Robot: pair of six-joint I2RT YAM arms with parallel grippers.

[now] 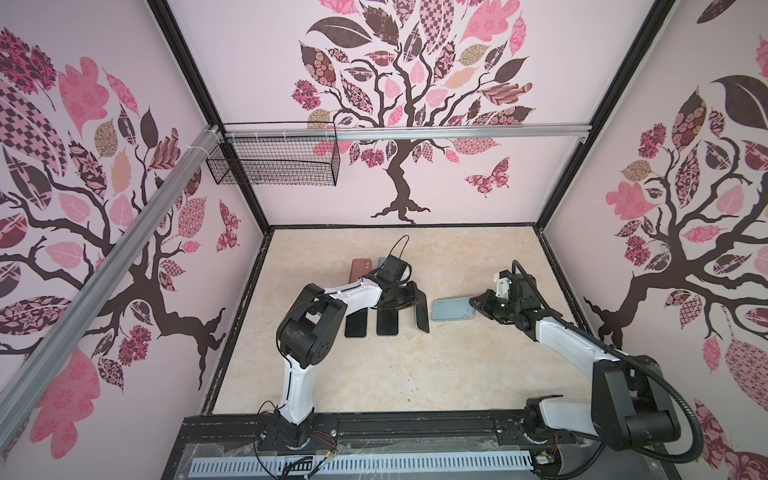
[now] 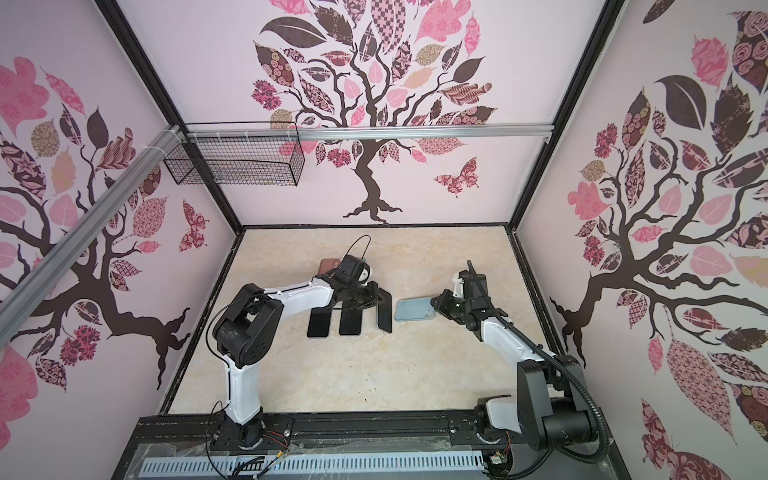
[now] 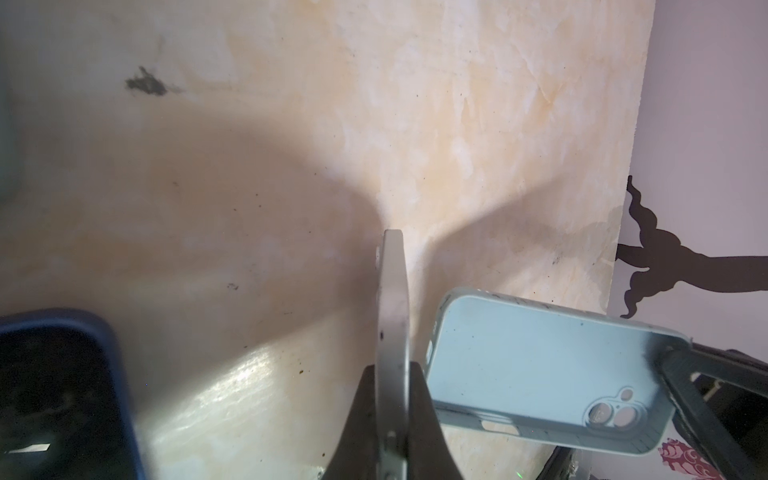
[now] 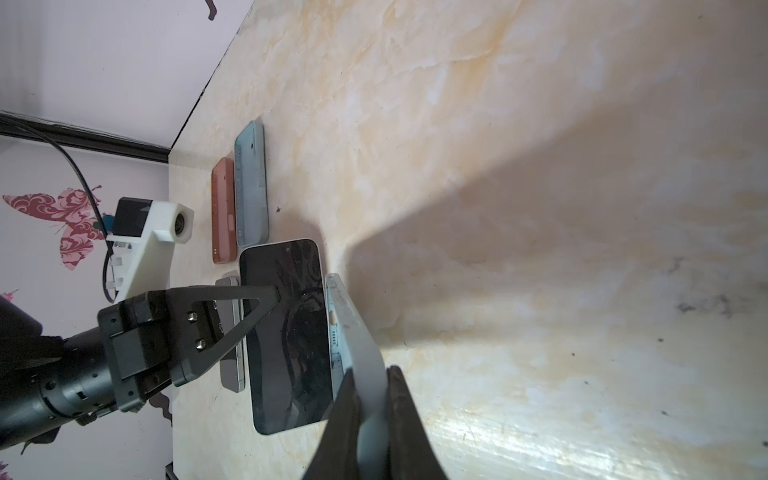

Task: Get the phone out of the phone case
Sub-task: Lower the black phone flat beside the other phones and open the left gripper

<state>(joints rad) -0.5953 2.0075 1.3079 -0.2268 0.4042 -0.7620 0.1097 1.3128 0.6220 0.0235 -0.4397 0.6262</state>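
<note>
while left tool point(image 3: 392, 374) pinches phone point(image 3: 390, 299) edge, right tool point(image 4: 371, 376) pinches case point(image 3: 540, 365) rim, open tabletop point(image 1: 374, 374) nearer

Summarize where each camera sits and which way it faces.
Top views: high over the arm bases, facing down toward the back wall; left arm, right arm, table.
Left wrist: on that arm, looks along left gripper, shut on the phone.
Right wrist: on that arm, looks along right gripper, shut on the case.
Shared: both wrist views show phone and case.

Pale blue phone case point(image 1: 452, 309), black phone point(image 1: 422, 311)
</note>
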